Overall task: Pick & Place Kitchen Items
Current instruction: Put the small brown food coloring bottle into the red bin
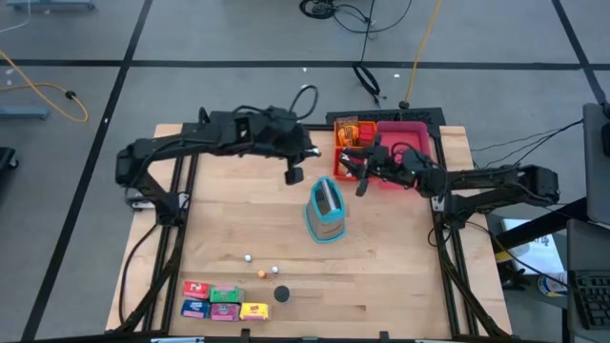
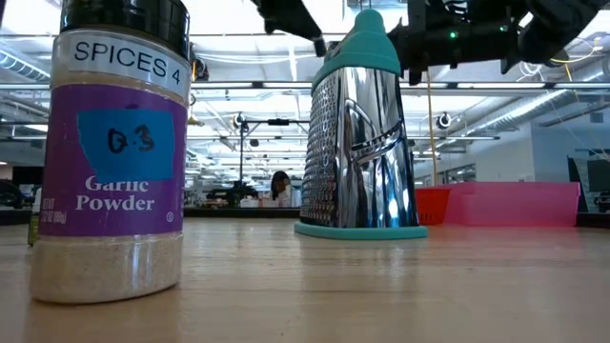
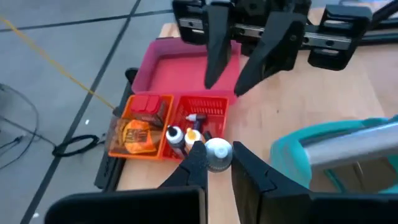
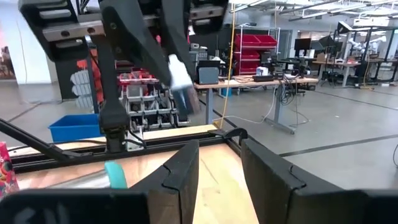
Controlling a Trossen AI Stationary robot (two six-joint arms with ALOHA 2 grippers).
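My left gripper [image 1: 294, 173] hangs over the middle of the table, just beyond the grater, shut on a tiny white-capped bottle [image 3: 217, 154]. The right wrist view shows the same bottle [image 4: 181, 82] in the air. My right gripper [image 1: 361, 181] hovers open and holds nothing beside the pink tray [image 1: 408, 143], facing the left gripper. Left of the pink tray, an orange tray [image 3: 134, 134] holds packets and a red basket [image 3: 202, 107] holds more small bottles. Red, blue, green and yellow boxes [image 1: 221, 301] lie near the table's front edge. My left gripper pinches the tiny bottle between its two fingertips [image 3: 198, 152], at the sides just below the white cap [image 3: 219, 149]. The fingers slant down from the table's left. The bottle is lifted clear, tilted, with its darker body [image 4: 186, 98] below the cap.
A teal-and-steel grater [image 1: 326, 210] stands upright mid-table under both grippers. A garlic powder jar with a black lid [image 2: 110, 152] stands at the front. Small white and orange pieces [image 1: 262, 269] lie ahead of the boxes. Bare wood lies left and right of the grater.
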